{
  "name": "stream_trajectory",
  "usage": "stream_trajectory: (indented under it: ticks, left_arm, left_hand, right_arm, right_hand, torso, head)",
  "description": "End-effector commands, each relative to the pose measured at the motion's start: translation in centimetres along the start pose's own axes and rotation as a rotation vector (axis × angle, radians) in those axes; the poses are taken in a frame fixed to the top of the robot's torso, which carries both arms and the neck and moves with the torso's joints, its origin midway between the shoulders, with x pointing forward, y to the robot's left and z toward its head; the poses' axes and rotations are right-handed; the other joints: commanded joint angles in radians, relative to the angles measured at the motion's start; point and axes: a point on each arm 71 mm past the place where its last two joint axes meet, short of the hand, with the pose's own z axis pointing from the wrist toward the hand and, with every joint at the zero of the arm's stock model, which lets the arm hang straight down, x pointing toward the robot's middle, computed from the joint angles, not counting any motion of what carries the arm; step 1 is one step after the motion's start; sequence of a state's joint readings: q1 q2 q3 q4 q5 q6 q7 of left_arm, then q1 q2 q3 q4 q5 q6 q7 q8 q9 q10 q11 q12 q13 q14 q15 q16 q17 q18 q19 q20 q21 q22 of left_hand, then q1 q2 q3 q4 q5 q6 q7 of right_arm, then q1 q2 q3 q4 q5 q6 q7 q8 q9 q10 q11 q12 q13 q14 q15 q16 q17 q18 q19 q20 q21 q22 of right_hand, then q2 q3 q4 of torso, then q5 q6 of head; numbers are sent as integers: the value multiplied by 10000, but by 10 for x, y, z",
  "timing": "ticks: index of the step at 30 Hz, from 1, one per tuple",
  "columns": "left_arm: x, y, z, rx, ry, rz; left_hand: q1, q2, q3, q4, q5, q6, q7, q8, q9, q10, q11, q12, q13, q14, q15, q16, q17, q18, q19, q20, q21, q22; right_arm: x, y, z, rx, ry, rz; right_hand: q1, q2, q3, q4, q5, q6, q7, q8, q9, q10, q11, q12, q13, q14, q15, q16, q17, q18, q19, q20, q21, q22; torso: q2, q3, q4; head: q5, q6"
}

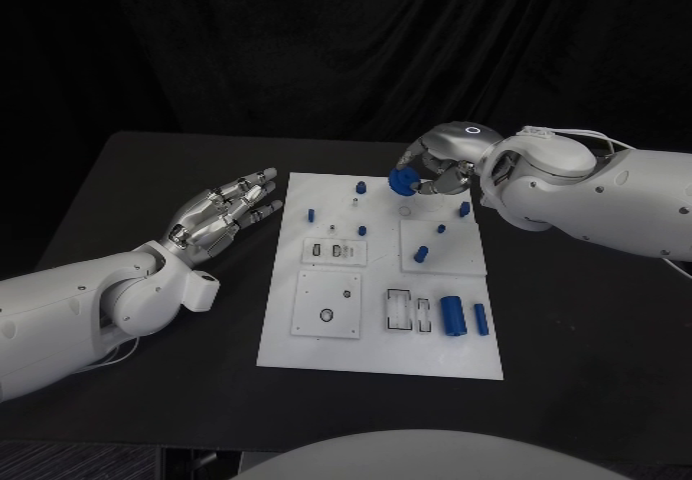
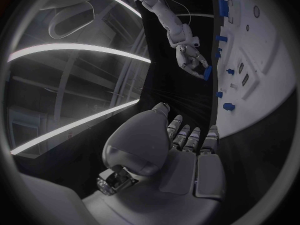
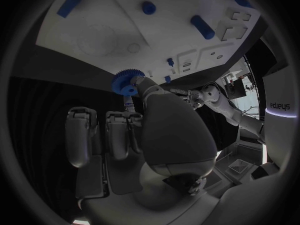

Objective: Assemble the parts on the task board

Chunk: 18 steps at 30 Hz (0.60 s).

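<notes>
Blue gear (image 1: 402, 181) pinched in right robot hand (image 1: 433, 170), upper middle of frame, just above task board (image 1: 379, 355); left robot hand (image 1: 224, 213) idle, fingers spread.

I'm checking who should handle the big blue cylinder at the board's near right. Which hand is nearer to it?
Right. The right hand hovers over the board's far edge, holding a blue gear, on the blue cylinder's side. The left hand lies off the board's left edge, farther away.
</notes>
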State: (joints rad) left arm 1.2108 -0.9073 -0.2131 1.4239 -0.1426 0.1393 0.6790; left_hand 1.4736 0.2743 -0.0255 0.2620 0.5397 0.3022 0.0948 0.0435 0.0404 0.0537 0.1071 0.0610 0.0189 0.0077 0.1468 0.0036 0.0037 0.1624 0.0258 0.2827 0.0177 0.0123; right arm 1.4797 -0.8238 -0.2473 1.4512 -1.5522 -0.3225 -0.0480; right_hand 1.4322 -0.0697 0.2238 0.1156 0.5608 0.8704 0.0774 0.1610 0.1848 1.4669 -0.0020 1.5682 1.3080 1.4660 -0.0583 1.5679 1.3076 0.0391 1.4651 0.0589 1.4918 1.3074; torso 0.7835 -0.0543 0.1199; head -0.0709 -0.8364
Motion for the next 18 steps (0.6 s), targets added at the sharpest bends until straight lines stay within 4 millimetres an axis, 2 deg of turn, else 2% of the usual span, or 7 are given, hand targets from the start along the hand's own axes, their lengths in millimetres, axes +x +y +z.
stream_trajectory:
  ticks: [1, 8, 12, 18]
  left_arm:
    - [2, -9, 1, 1343, 133, -131]
    - [3, -8, 3, 1324, 173, -152]
    - [5, -7, 4, 1326, 213, -172]
    - [6, -7, 6, 1320, 270, -204]
  left_hand:
    - [105, 14, 39, -7, 42, -7, -1, 49, 3, -23, 24, 62, 14, 29, 74, 19, 11, 183, 28, 39, 51, 9]
    - [105, 12, 60, -13, 44, -2, -5, 50, 3, -15, 60, 73, 16, 35, 85, 22, 13, 183, 33, 43, 53, 10]
    - [105, 12, 60, -13, 44, -2, -5, 50, 3, -15, 60, 73, 16, 35, 85, 22, 13, 183, 33, 43, 53, 10]
    - [105, 12, 60, -13, 44, -2, -5, 50, 3, -15, 60, 73, 16, 35, 85, 22, 13, 183, 33, 43, 53, 10]
  right_arm:
    - [-5, 13, 6, -506, -253, -58]
    - [-4, 32, 22, -978, -1, -126]
    - [-1, 42, 34, -1156, 185, -187]
    - [6, 51, 48, -1227, 598, -269]
  right_hand:
    - [-101, -7, 64, 13, 47, -43, -48, 3385, 4645, 1039, -80, 26, 2628, 1048, -51, 29, 2632, -131, 400, -90, 37, 2076]
    - [-187, -31, 90, 64, -150, -136, -69, 3418, 4687, 1039, -94, 26, 2628, 1048, -65, 29, 2632, -140, 428, -102, 63, 2102]
    - [-267, -59, 115, 116, -401, -262, -69, 3382, 4679, 1039, -97, 26, 2628, 1048, -69, 29, 2632, -140, 430, -109, 59, 2106]
    - [-301, -82, 151, 139, -546, -410, -44, 3288, 4628, 1039, -87, 26, 2628, 1048, -63, 29, 2632, -133, 414, -108, 36, 2095]
  torso:
    - [17, -11, 7]
    - [-6, -16, 12]
    - [-15, -17, 15]
    - [-14, 4, 48]
  head:
    - [-13, 37]
    - [-23, 50]
    - [-40, 47]
    - [-97, 63]
